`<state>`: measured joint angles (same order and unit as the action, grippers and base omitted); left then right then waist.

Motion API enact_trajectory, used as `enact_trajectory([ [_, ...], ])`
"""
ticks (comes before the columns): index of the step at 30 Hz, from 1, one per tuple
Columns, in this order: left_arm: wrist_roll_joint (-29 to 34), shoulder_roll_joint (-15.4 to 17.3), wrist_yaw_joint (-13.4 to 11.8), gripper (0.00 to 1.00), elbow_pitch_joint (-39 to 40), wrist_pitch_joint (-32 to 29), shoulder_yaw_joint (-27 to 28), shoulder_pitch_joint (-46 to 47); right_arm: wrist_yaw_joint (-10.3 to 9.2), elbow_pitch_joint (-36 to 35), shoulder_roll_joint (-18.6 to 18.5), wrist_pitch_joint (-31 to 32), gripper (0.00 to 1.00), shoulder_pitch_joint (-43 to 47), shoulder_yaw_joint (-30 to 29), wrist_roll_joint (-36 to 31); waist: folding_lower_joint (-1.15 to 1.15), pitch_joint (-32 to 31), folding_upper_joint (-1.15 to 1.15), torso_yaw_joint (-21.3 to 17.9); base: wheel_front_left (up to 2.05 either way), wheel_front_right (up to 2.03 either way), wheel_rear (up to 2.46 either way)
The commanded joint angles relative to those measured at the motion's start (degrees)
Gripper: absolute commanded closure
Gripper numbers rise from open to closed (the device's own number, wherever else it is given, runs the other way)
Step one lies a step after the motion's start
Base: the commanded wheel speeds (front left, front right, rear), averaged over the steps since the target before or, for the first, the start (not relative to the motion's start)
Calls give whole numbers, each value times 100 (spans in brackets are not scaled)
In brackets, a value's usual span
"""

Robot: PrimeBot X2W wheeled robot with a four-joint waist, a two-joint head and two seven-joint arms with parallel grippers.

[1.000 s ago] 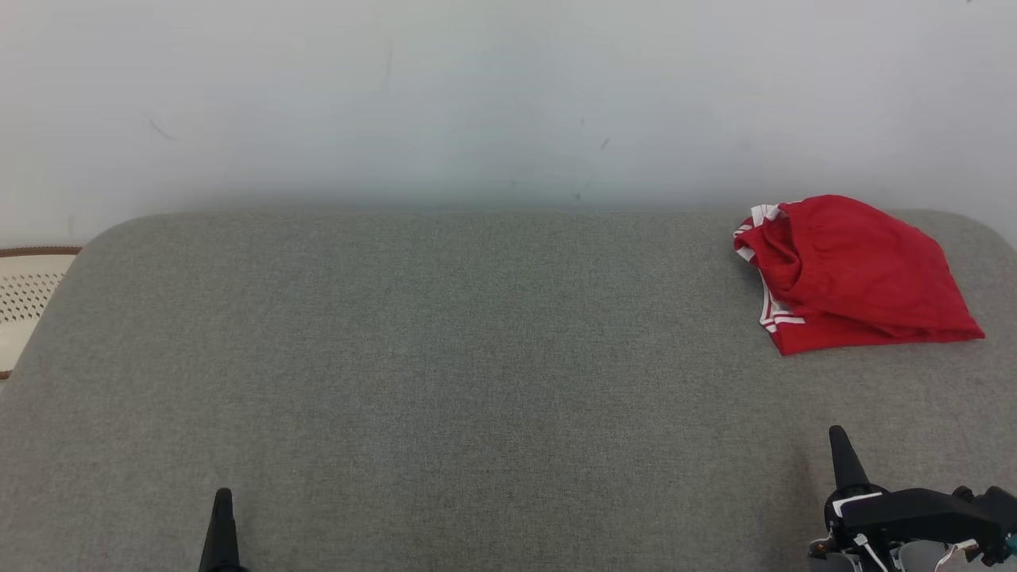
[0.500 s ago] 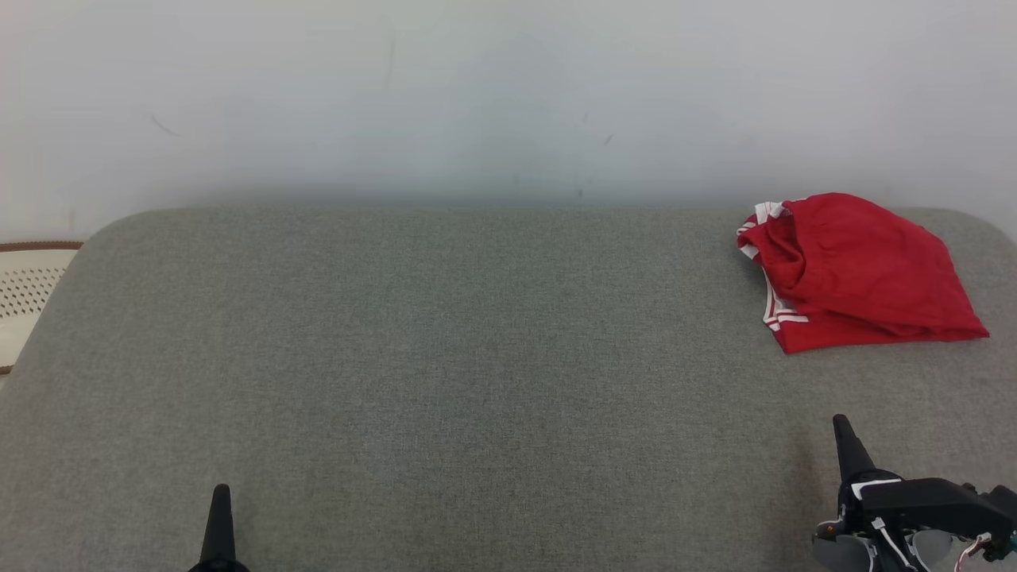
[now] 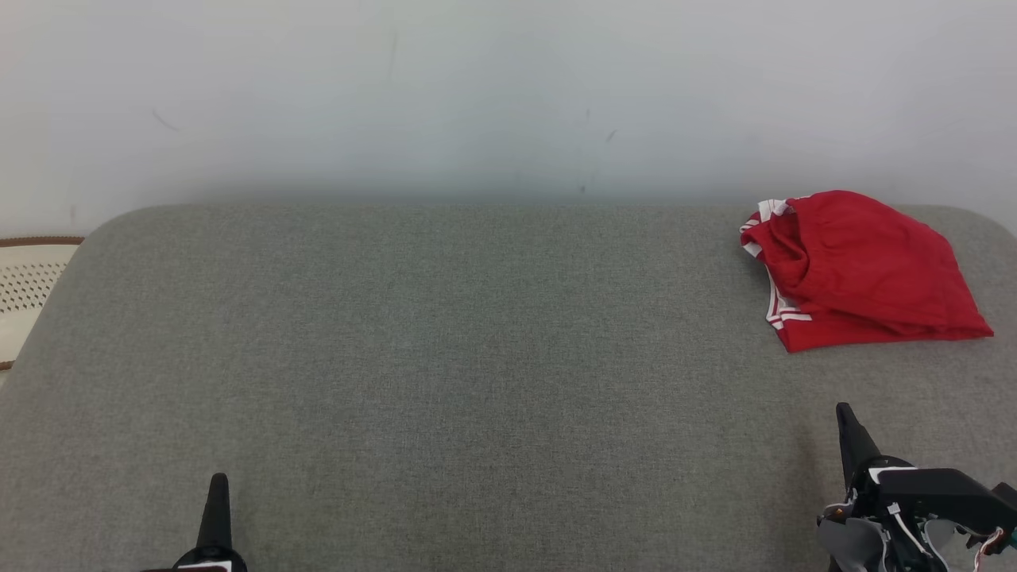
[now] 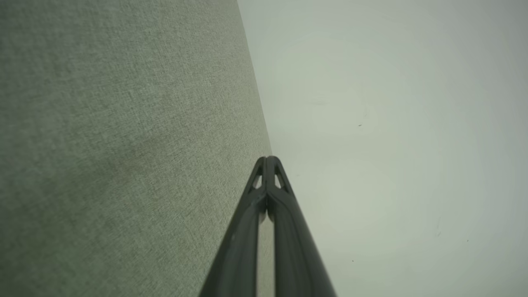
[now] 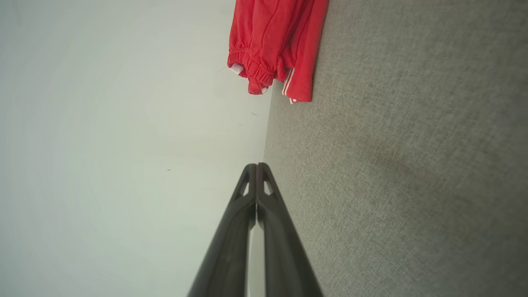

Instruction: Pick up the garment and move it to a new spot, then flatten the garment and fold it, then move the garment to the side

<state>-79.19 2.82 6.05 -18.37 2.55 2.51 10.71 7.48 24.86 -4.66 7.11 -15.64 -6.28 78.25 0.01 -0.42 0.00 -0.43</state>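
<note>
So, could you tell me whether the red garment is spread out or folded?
Folded, loosely: the red garment lies in overlapping rumpled layers, striped edge beneath the top one.

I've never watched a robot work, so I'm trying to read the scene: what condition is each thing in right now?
red garment: bunched, not flat, lying at the far right of the surface, touched by neither gripper.
left gripper: shut, holding nothing, low at the near edge.
right gripper: shut, holding nothing, short of the garment.
grey padded surface: smooth, bearing the garment.
</note>
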Motion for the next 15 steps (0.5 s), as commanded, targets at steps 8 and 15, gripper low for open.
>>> enact_trajectory([
  [8, -415, 8, 67, 100, -92, -84, 19, 155, 2, 54, -19, 153, 100, -170, -102, 426, -1, 20, 0, 12, 0, 0, 0],
  [15, -721, 9, 99, 100, -155, -132, 26, 207, 2, 116, -13, 253, 100, -234, -176, 729, -1, 39, 0, 22, 0, 0, 0],
])
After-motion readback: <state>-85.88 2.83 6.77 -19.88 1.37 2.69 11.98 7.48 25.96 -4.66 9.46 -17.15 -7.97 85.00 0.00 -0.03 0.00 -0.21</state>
